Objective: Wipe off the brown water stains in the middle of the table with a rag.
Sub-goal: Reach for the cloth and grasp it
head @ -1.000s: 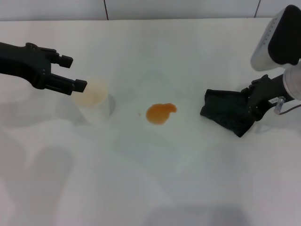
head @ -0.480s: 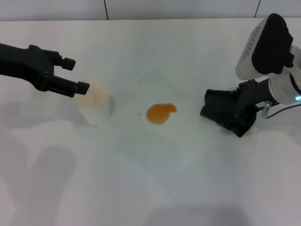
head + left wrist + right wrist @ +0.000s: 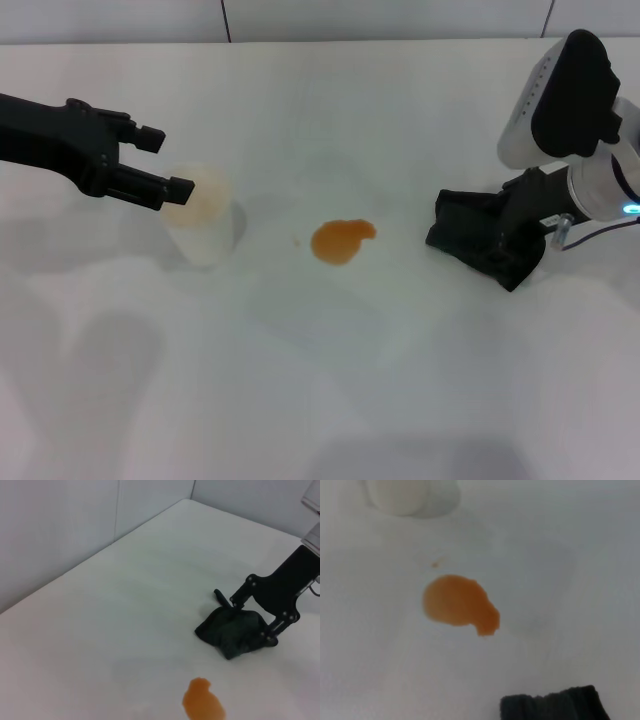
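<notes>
Here the rag (image 3: 478,243) lies under the still wide-open fingers of the right gripper (image 3: 517,232), reached in low from the right edge of the table (image 3: 330,400), well right of the brown water stains (image 3: 340,240), while the left gripper (image 3: 165,165) is held spread open just above the cup (image 3: 203,222).

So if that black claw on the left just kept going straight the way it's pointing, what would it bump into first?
Most likely the white cup. The left gripper points toward the table's middle, its lower fingertip right at the cup's rim. Its height over the rim is hard to judge; if it clears the cup, the brown stain lies farther along.
</notes>
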You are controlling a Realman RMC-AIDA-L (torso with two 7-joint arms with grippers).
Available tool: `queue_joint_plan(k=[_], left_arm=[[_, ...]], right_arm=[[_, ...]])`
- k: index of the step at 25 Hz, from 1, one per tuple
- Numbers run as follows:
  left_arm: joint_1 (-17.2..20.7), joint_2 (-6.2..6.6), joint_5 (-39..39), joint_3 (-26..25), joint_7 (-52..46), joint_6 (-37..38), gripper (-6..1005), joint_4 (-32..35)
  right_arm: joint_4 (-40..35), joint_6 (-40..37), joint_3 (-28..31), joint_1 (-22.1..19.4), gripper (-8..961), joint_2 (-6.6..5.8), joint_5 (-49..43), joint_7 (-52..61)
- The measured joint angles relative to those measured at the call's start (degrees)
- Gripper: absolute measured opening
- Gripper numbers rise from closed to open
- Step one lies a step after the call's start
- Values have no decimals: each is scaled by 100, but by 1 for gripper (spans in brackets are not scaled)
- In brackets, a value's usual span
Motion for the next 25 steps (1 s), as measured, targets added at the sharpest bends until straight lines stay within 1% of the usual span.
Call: queue_joint_plan(k=[5, 11, 16, 25], left_arm=[[-23, -11, 66, 0, -7, -1, 892, 0], [-37, -16, 69, 0, -9, -1, 892, -33], [-45, -29, 70, 0, -9, 0, 892, -96], [-90, -35, 76, 0, -9, 0, 891, -149]], right_arm=[[1, 86, -53, -9, 570, 0, -2, 56], [-21, 165, -215, -19, 335, 0, -36, 57], [-59, 186, -239, -24, 181, 0, -24, 57], [-74, 156, -247, 0, 185, 0, -10, 66]])
